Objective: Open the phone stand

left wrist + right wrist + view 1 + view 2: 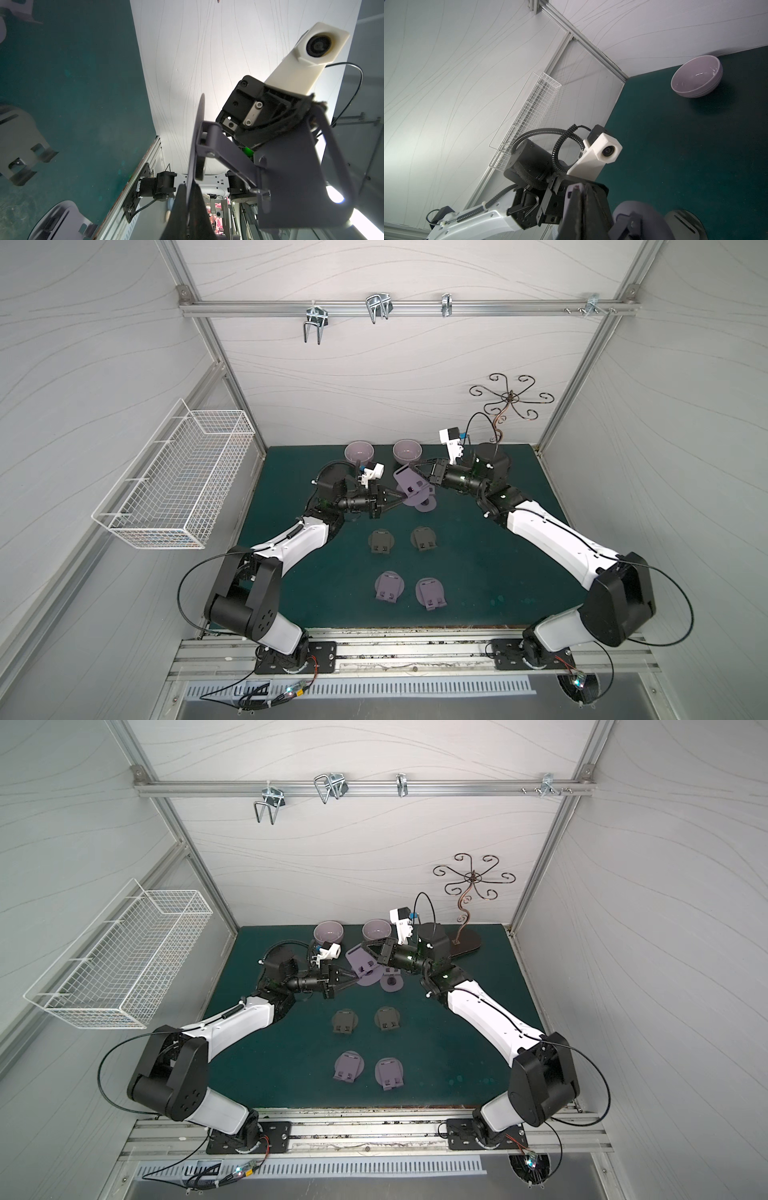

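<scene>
Bare table (490,572) lies right of the four folded stands (388,587) — passable. Beyond them, both arms meet; two bowls (359,452) stand behind — obstructed.

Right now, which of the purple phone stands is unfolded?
The purple phone stand held between both grippers, near the bowls: its plate is hinged up off its round base. The two front purple ones lie folded flat.
</scene>
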You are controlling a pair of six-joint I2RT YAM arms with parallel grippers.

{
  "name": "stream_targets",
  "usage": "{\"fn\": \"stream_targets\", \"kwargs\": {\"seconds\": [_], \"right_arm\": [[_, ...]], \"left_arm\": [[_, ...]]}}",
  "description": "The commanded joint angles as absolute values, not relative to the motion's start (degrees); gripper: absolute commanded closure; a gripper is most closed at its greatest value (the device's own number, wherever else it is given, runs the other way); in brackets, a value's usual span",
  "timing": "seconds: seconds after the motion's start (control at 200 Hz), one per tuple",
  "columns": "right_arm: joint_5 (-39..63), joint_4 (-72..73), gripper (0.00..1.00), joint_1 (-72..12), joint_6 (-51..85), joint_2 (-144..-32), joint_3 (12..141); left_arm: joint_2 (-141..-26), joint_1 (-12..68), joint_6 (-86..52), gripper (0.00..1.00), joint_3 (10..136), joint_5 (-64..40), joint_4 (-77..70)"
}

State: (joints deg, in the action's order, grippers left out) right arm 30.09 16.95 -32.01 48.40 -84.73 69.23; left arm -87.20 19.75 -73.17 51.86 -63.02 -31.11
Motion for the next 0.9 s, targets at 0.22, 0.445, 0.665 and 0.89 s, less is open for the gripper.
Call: {"fn": "stream_targets", "kwargs": {"seconds": [0.22, 0.445, 0.665, 0.89], "right_arm": [[14.65, 42.26, 1.0, -29.17, 48.58, -86.74, 77.85], [23.76, 47.82, 1.0, -29.27, 57.34, -87.8, 76.18], [33.73, 34.92, 1.0, -29.33, 49.63, -76.4, 66.6], [23.14, 7.25, 1.0, -32.3, 27.87, -62.73, 65.21]], "left_arm": [[-87.22, 26.75, -70.12, 1.0, 48.52, -74.06, -16.92], [-89.73, 27.03, -73.05, 1.0, 51.52, -74.1, -22.32], [-91.32, 26.54, -75.86, 1.0, 56.12, -76.84, -29.96], [-88.86, 27.69, -69.58, 1.0, 55.86, -77.73, -24.79]]}}
